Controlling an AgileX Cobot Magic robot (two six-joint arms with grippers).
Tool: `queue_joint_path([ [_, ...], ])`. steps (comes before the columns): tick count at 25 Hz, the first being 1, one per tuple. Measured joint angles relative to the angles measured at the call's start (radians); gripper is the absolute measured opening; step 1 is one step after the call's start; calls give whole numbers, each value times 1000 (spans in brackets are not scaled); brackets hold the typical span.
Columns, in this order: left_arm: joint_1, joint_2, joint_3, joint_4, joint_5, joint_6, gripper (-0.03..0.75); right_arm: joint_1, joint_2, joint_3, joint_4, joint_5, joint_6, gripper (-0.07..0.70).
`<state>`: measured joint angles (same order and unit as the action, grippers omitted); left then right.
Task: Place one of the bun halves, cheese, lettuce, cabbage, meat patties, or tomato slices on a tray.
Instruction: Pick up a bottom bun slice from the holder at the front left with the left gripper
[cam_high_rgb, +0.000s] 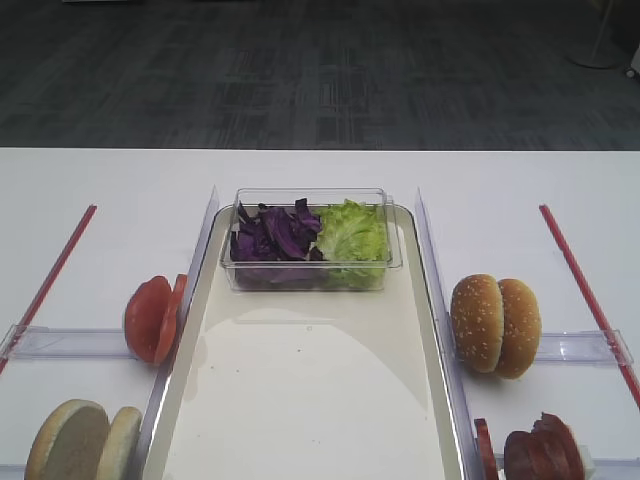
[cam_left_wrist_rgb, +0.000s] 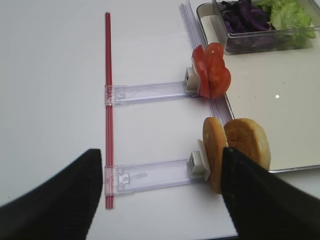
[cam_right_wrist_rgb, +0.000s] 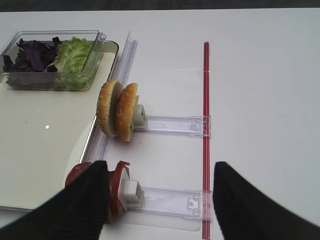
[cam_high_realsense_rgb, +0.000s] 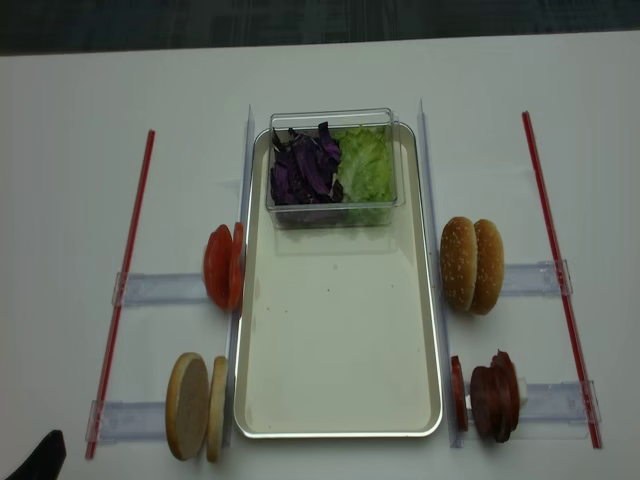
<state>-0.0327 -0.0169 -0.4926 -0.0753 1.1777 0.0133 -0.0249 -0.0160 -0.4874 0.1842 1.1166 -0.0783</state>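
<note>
The cream tray (cam_high_realsense_rgb: 340, 340) lies in the middle, bare apart from a tub. Two pale bun halves (cam_high_realsense_rgb: 195, 405) stand on edge at its front left, with tomato slices (cam_high_realsense_rgb: 223, 266) behind them. Purple cabbage (cam_high_realsense_rgb: 305, 170) and green lettuce (cam_high_realsense_rgb: 365, 165) fill the tub. Dark meat patties (cam_high_realsense_rgb: 495, 395) stand at front right. Cheese is out of view. My left gripper (cam_left_wrist_rgb: 162, 200) hangs open and empty over the rail beside the bun halves (cam_left_wrist_rgb: 235, 150). My right gripper (cam_right_wrist_rgb: 160, 205) is open and empty, its left finger in front of the patties (cam_right_wrist_rgb: 120, 185).
A clear plastic tub (cam_high_rgb: 310, 262) sits at the tray's far end. Sesame buns (cam_high_realsense_rgb: 472, 264) stand on a clear rail right of the tray. Red strips (cam_high_realsense_rgb: 125, 290) (cam_high_realsense_rgb: 555, 270) run along both sides. Clear rail holders (cam_left_wrist_rgb: 150, 175) lie under the stacks.
</note>
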Motion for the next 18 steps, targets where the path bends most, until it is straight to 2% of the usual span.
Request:
queue_joint_path([
  [5, 0, 0, 0, -2, 0, 2, 475, 0, 0, 0, 0, 0, 0, 479],
  [8, 0, 0, -23, -25, 24, 2, 475, 0, 0, 0, 0, 0, 0, 480],
  [11, 0, 26, -87, -79, 86, 5, 459, 0, 0, 0, 0, 0, 0, 482],
  [15, 0, 156, -161, -98, 98, 33, 455, 0, 0, 0, 0, 0, 0, 482],
  [18, -25, 230, -222, -123, 98, 38, 454, 0, 0, 0, 0, 0, 0, 482],
])
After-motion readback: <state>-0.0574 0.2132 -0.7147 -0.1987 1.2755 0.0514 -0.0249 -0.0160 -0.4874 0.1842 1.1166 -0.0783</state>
